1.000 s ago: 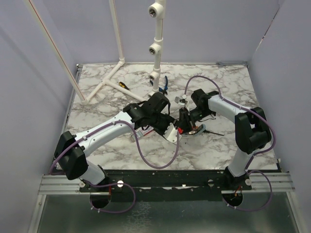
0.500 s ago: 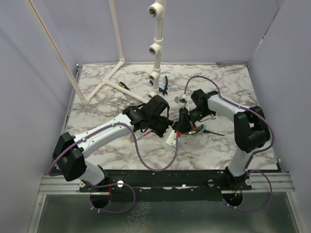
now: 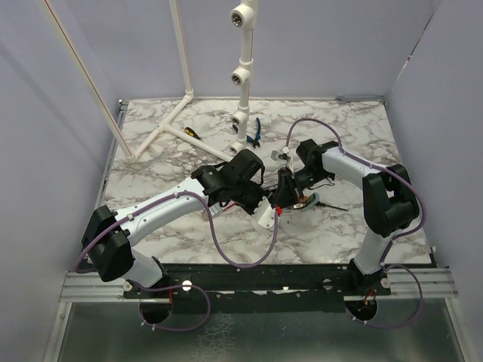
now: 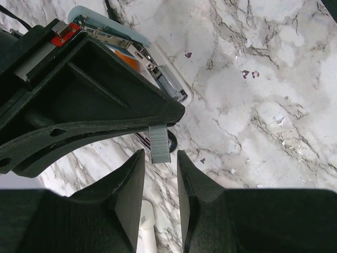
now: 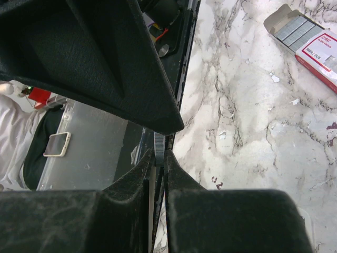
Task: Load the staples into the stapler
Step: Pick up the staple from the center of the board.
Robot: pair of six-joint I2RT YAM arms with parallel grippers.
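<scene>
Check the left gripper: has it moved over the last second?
Yes. In the top view the left gripper has eased slightly toward the near edge of the table, away from the blue-handled pliers.

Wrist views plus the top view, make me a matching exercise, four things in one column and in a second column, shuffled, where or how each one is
Column one
1. right gripper
2. left gripper
3. staple box
4. blue-handled pliers

Column two
A. lying on the marble table, flap open
B. shut on a staple strip
C. beside the white pipe stand at the back
D. jaws apart, one on either side of that strip

Pairs: 1-B, 2-D, 3-A, 4-C
</scene>
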